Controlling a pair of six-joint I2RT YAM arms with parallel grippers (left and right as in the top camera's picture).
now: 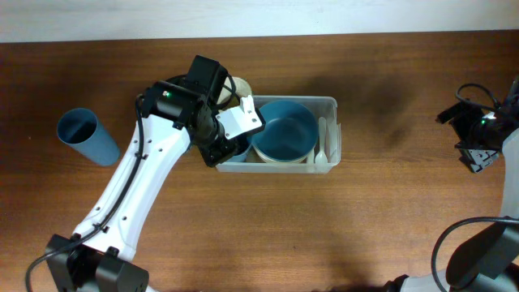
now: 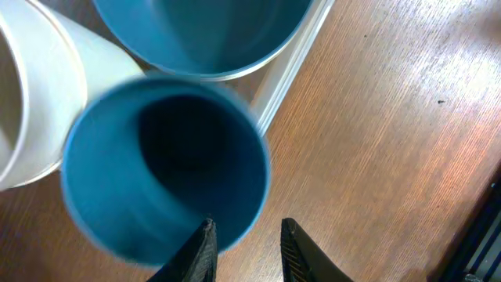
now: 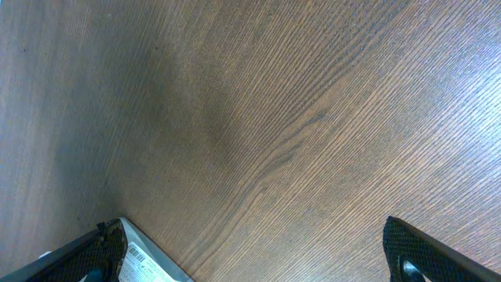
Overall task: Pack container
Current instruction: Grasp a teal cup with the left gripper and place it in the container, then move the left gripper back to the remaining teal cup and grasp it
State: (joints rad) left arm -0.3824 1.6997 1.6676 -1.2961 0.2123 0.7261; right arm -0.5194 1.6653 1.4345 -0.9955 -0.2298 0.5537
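This looks like a robotics lab bench rather than a home. A bare brown wooden table [image 1: 389, 219] holds a clear container [image 1: 335, 122] of plastic tableware. A white robot arm [image 1: 138, 186] with exposed black cabling stands left of the container, and a second arm [image 1: 486, 134] is well to its right. A blue cup [image 1: 87, 135] lies farther left. Beyond the container runs a plain pale strip [image 1: 243, 16].

The container [image 1: 331, 105] sits near the centre of the table [image 1: 389, 211]. Inside it, a bowl [image 1: 284, 130] occupies the middle and a utensil [image 1: 322, 139] lies along the 3 o'clock wall. A cup [image 2: 164, 172] sits at the 9 o'clock end, under the left gripper [image 2: 246, 251]. A second cup [image 1: 87, 135] lies on the table, well apart at 9 o'clock.
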